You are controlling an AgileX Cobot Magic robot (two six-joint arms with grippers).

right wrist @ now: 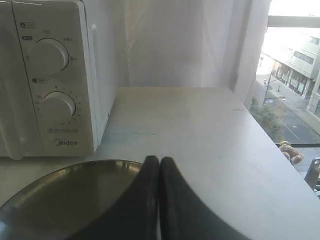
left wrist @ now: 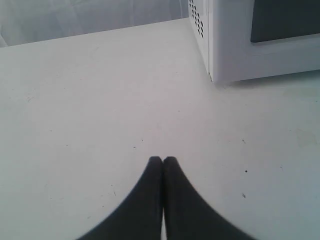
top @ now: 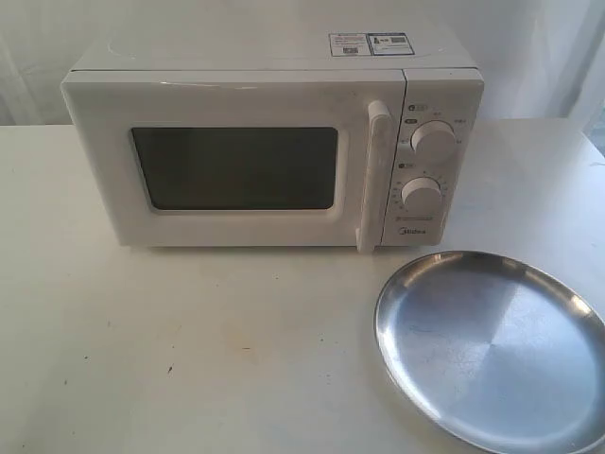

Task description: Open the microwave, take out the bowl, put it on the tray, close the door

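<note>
The white Midea microwave [top: 274,151] stands at the back of the table with its door [top: 236,170] closed; the vertical bar handle [top: 371,175] sits beside two round dials [top: 434,140]. The bowl is hidden; the dark window shows nothing. The shiny steel tray [top: 496,345] lies empty in front of the microwave's right end. Neither gripper appears in the exterior view. My left gripper [left wrist: 162,159] is shut and empty over bare table, the microwave's corner [left wrist: 215,55] ahead of it. My right gripper [right wrist: 159,159] is shut and empty over the tray's edge [right wrist: 65,192], near the dials [right wrist: 48,56].
The white table [top: 189,350] runs wide in front of the microwave. A white curtain [right wrist: 190,40] hangs behind. In the right wrist view the table's far edge [right wrist: 272,140] drops off beside a window onto a street.
</note>
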